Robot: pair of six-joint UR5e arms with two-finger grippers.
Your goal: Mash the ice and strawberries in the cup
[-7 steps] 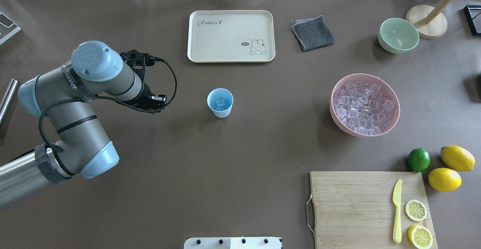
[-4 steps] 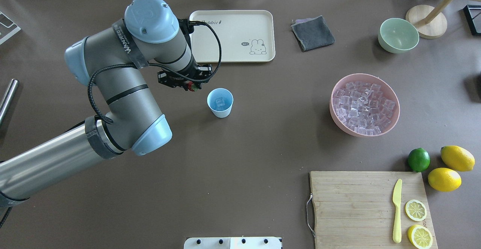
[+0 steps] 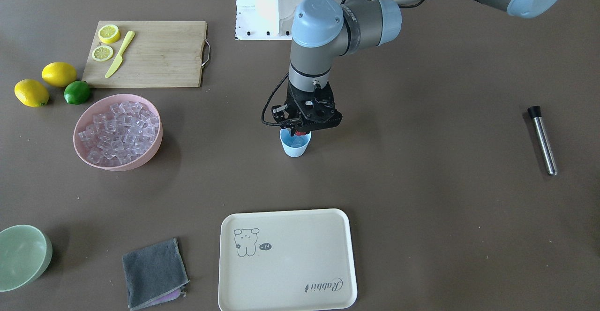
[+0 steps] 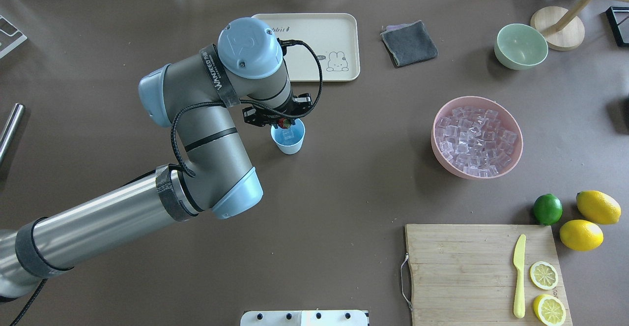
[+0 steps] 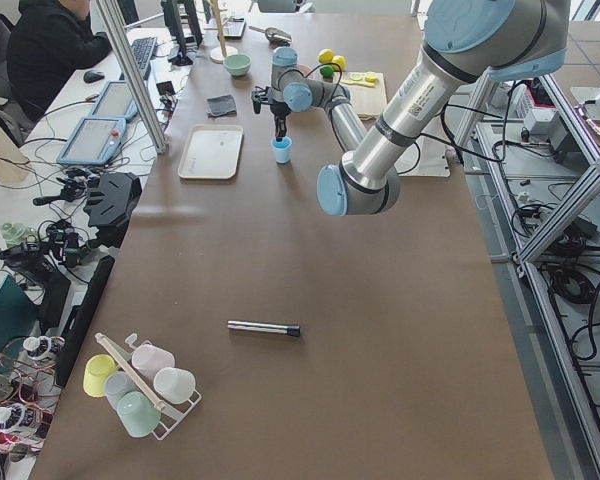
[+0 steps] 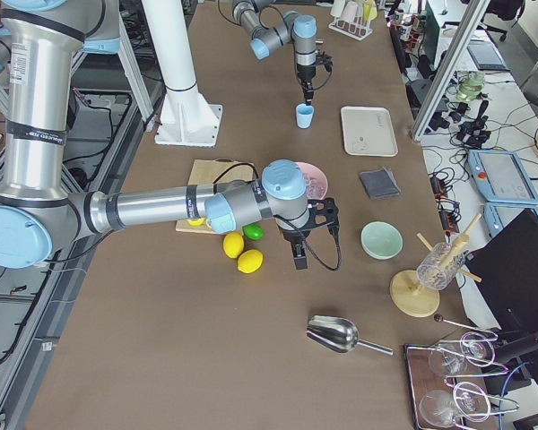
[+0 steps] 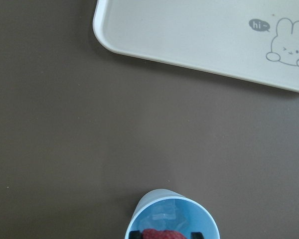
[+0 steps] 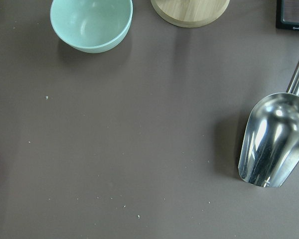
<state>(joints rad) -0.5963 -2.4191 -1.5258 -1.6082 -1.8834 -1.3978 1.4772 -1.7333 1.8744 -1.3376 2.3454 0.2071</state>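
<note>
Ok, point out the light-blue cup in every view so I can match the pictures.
Front-facing: cup at centre, above the rabbit tray.
Overhead: cup left of centre, below the tray.
Exterior left: cup top middle, right of the tray.
Exterior right: cup top middle, left of the tray.
Left wrist: cup at bottom edge, tray along the top.
Right wrist: not in view.
Shared landmark: the tray.

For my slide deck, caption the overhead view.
Left tool holds a strawberry over the light-blue cup with ice inside.
</note>
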